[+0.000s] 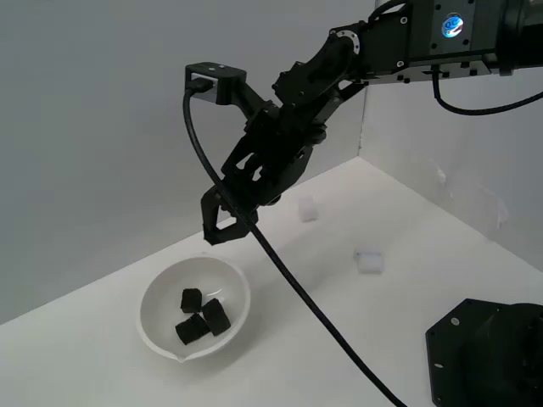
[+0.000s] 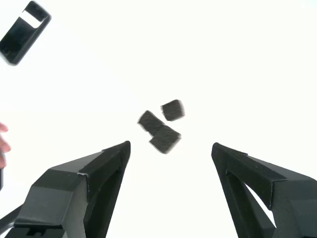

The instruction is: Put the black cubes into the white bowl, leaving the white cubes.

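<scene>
Three black cubes [image 1: 202, 315] lie together inside the white bowl [image 1: 156, 301], which stands on the white table at the exterior view's lower left. The wrist view shows the three black cubes [image 2: 161, 126] close together on a washed-out white surface; the bowl's rim does not show there. My gripper [image 1: 222, 220] hangs open and empty a little above the bowl's far rim; in the wrist view the gripper [image 2: 171, 146] has its fingers wide apart with nothing between them. Two white cubes [image 1: 307, 209] [image 1: 369, 261] lie on the table to the exterior view's right of the bowl.
A black cable [image 1: 288, 280] hangs from the wrist across the table to the right of the bowl. A black base [image 1: 488, 352] sits at the exterior view's lower right. White walls close the back and right. A black phone-like object [image 2: 24, 32] shows in the wrist view.
</scene>
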